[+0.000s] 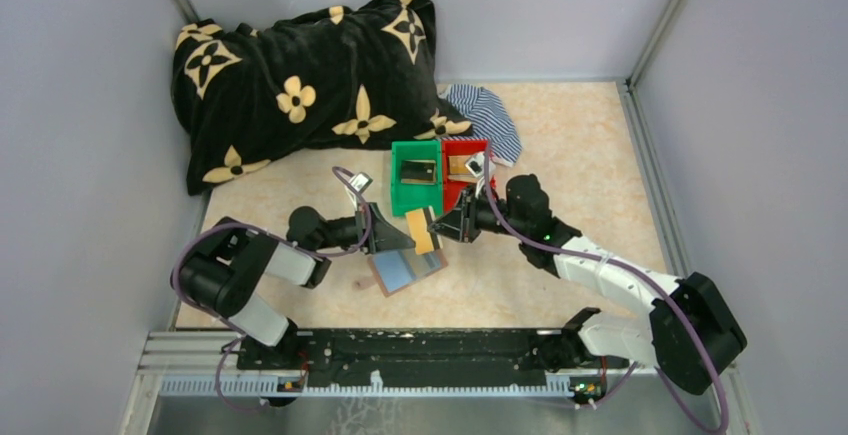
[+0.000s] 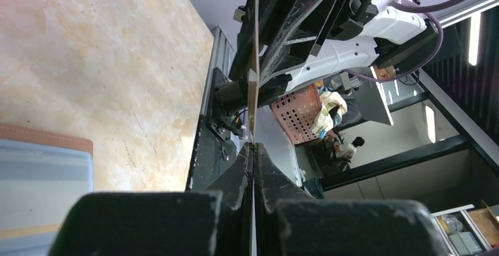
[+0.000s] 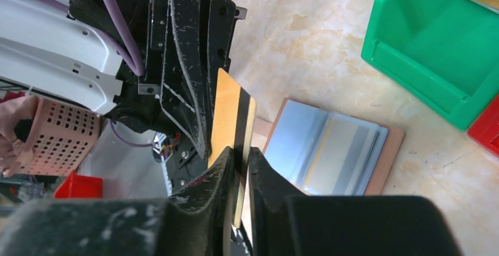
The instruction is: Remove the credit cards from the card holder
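Clamping the credit card (image 2: pixel 254 62) with jaws together, the left gripper (image 2: pixel 253 150) is holding it above the worktop (image 1: pixel 580 175) centre. The right gripper (image 3: pixel 240 163) is straddling the same card narrowly, and contact cannot be told. The card holder (image 1: pixel 405 270) is lying open toward the near edge, apart from the green bin (image 1: pixel 400 195).

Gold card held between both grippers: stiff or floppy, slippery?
Probably stiff: the gold card runs straight between the left gripper and right gripper. Likely light, being so thin. Its smooth face may slip in a light pinch.
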`<state>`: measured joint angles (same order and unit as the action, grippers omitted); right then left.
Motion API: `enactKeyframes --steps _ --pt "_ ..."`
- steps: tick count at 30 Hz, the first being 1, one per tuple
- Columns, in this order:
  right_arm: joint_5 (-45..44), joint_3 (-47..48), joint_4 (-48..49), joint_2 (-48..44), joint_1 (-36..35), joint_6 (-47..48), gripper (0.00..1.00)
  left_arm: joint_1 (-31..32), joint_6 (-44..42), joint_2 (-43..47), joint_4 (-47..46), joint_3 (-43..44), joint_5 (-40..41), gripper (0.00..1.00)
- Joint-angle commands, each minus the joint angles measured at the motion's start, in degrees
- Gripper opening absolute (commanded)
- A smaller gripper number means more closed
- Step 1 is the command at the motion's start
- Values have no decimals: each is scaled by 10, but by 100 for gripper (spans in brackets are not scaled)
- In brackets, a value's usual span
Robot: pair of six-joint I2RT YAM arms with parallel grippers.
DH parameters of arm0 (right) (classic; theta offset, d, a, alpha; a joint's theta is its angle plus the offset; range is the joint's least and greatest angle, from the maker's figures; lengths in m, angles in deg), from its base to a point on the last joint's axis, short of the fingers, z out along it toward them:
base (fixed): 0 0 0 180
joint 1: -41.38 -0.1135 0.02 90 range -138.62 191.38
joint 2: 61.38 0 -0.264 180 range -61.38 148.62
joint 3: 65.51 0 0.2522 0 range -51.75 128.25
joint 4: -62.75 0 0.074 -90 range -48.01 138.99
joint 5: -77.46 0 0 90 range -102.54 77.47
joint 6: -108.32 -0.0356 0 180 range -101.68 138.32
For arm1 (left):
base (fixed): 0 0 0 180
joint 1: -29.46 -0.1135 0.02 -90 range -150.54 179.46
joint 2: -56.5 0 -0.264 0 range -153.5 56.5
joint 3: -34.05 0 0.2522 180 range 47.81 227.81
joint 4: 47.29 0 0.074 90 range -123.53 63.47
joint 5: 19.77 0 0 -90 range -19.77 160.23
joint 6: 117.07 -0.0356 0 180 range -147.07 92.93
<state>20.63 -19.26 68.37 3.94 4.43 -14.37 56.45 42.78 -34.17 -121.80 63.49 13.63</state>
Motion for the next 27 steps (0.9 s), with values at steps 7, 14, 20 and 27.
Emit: enactKeyframes --steps 7,14,20,27 --pt "-13 -10 8 -31 3 6 0 3 -8 -17 -142 13 10 0" --pt "-78 60 -84 -10 25 78 0 -18 -1 -36 -142 -43 54 66" --pt "-160 165 -156 58 66 163 0 -41 -6 -27 -127 -90 74 84" --pt "-214 301 -190 191 61 241 0 -43 -33 6 -57 -102 78 84"
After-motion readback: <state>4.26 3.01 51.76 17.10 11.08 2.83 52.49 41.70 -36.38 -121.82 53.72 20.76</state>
